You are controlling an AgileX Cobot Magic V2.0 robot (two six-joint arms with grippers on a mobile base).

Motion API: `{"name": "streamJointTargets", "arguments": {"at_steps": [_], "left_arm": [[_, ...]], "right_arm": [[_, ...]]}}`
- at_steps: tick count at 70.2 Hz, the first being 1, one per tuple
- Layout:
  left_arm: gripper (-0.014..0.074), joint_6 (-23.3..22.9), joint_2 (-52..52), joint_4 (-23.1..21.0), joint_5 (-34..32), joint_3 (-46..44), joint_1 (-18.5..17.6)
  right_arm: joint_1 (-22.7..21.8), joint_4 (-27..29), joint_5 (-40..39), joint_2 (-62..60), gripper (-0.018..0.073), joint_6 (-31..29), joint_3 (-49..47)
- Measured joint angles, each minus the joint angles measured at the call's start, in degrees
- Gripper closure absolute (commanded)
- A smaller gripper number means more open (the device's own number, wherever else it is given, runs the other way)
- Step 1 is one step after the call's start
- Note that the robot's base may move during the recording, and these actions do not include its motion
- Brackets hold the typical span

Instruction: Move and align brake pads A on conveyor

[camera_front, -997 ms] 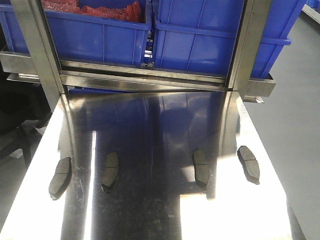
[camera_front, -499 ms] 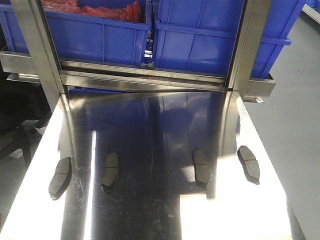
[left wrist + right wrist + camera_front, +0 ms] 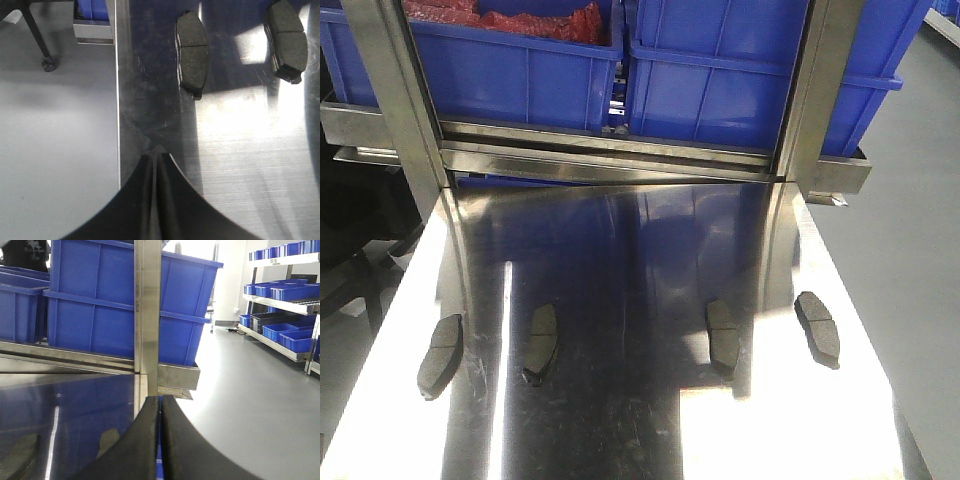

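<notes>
Pads: four brake pads [image 3: 723,336] lying flat in a loose row across the near half of the shiny steel table [image 3: 620,440], long sides running roughly away from the robot.
Row, left to right: far-left pad [image 3: 440,355] close to the table's left edge, second pad [image 3: 541,343] near it, then a wide gap, third pad [image 3: 723,336], far-right pad [image 3: 818,327] near the right edge. None touching.
Left gripper [image 3: 156,152]: jaws pressed together, nothing between them, tip low over the table just inside its left edge.
Left tip versus pads: far-left pad [image 3: 192,52] ahead and a little to the right, clearly apart from the tip; second pad [image 3: 286,39] further right still.
Right gripper [image 3: 160,401]: jaws drawn in to a hairline seam, nothing held.
Right aim: toward the steel post [image 3: 148,305] and blue bin [image 3: 185,315] at the table's far end; position relative to the pads impossible to tell from the wrist view.
Backdrop: blue bins [image 3: 520,70] shelved beyond the table, grey floor [image 3: 55,130] on the left.
</notes>
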Motion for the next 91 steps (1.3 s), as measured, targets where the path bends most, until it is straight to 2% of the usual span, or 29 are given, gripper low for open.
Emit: {"name": "streamJointTargets", "arguments": {"at_steps": [7, 25, 33, 68, 77, 91], "left_arm": [[0.0482, 0.2, 0.0, 0.0, -0.1, 0.0, 0.0], [0.0215, 0.3, 0.0, 0.0, -0.4, 0.0, 0.0], [0.0139, 0.3, 0.0, 0.0, -0.5, 0.0, 0.0], [0.0132, 0.9, 1.5, -0.8, -1.3, -1.8, 0.0], [0.0132, 4.6, 5.5, -3.4, -0.9, -6.7, 0.0], [0.0132, 13.1, 15.6, -9.9, 0.8, -15.8, 0.0]], "right_arm": [[0.0, 0.0, 0.0, 0.0, 0.0567, 0.0, 0.0], [0.0, 0.0, 0.0, 0.0, 0.0567, 0.0, 0.0], [0.0, 0.0, 0.0, 0.0, 0.0567, 0.0, 0.0], [0.0, 0.0, 0.0, 0.0, 0.0567, 0.0, 0.0], [0.0, 0.0, 0.0, 0.0, 0.0567, 0.0, 0.0], [0.0, 0.0, 0.0, 0.0, 0.0567, 0.0, 0.0]]}}
